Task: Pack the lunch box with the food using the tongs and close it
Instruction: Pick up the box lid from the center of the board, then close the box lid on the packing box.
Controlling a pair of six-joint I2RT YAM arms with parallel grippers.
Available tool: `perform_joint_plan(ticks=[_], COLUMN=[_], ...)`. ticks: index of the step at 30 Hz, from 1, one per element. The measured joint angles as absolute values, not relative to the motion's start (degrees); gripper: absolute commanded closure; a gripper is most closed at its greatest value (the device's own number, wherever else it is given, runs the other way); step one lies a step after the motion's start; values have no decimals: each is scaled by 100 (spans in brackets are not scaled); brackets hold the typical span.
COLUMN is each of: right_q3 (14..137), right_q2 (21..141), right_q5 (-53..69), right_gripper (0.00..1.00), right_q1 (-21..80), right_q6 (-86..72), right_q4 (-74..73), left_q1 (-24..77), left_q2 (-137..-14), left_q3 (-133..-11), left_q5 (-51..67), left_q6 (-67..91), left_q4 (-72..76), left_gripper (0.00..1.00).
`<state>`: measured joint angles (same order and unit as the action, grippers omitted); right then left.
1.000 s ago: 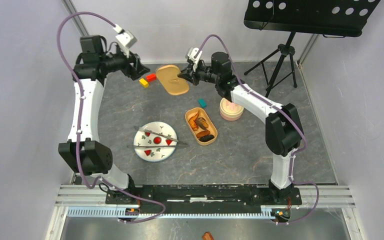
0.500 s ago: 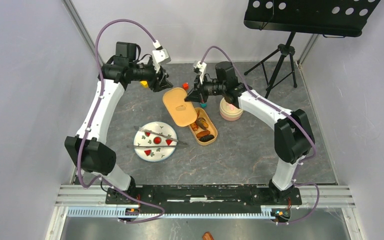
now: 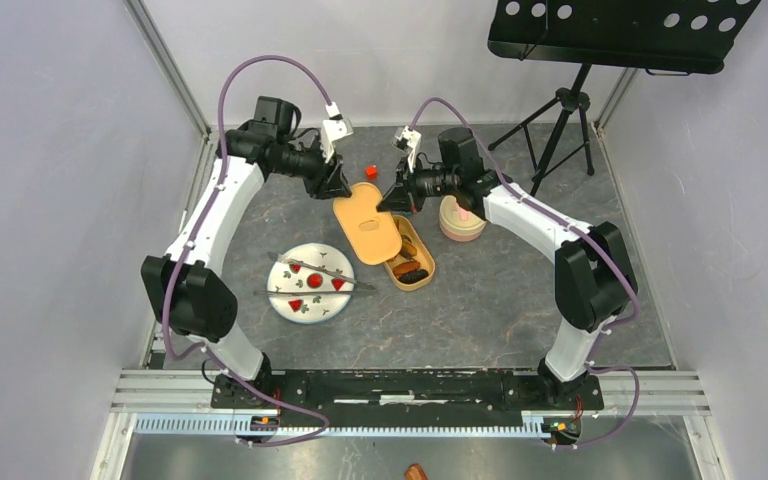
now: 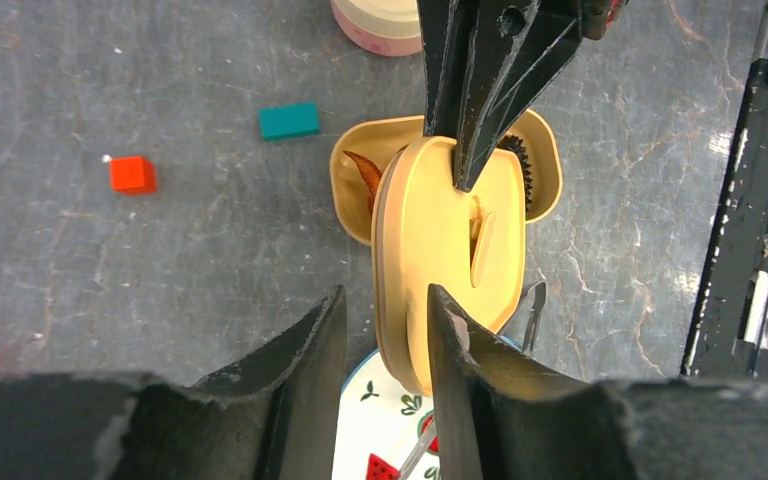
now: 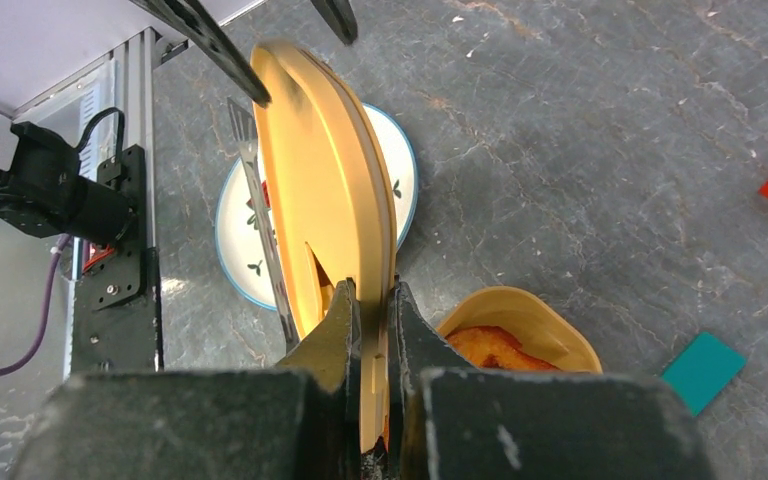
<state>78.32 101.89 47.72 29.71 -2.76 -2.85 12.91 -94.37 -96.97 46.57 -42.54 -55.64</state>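
Observation:
My right gripper (image 3: 392,200) (image 5: 372,290) is shut on the far end of the tan lid (image 3: 365,222) (image 5: 325,170), holding it broad face up above the open lunch box (image 3: 422,272) (image 5: 530,310). The left gripper (image 3: 340,190) (image 4: 385,295) straddles the lid's (image 4: 450,230) far-left corner; its jaws are partly narrowed, with a gap on one side. In the box lie orange-brown food chunks (image 4: 363,172) (image 5: 485,345) and a dark ridged piece (image 4: 520,165). The tongs (image 3: 320,268) (image 5: 260,210) rest across the plate (image 3: 295,302) among small red wedges (image 3: 315,281).
A round pink-and-cream container (image 3: 462,220) stands right of the box. A red cube (image 3: 371,172) and a teal cube (image 4: 289,121) lie on the grey table. A black tripod (image 3: 560,110) with a music stand is at the back right.
The right arm carried the lid from the back of the table to above the lunch box. The left arm swung right to the lid's far-left corner and its jaws narrowed.

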Motion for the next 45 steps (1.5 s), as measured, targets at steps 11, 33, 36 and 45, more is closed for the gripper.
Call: perform_joint_plan(ticks=[11,33,36,45], right_q3=[7824,7277,7236,7229], right_q2=[10184,9745,9745,9872], right_q5=[4917,3496,3382,3192], right_gripper=[67,37,39,48], right_q1=[2827,2281,2281,2281], right_q6=[-281,637,707,875], right_q4=[-836,-1914,-1981,-2073], left_q1=[1422,1424,1424,1428], left_q2=[-9852,-12219,-12363,-12689], left_q3=[-9557,-10110,-10232,-10451], left_q5=[4807,5721,5739,5776], left_q6=[-3844,-1813,-1734,-1697], left_q4=[-5555,-4930,-4908,-4982], left_gripper=[98,98,98,98])
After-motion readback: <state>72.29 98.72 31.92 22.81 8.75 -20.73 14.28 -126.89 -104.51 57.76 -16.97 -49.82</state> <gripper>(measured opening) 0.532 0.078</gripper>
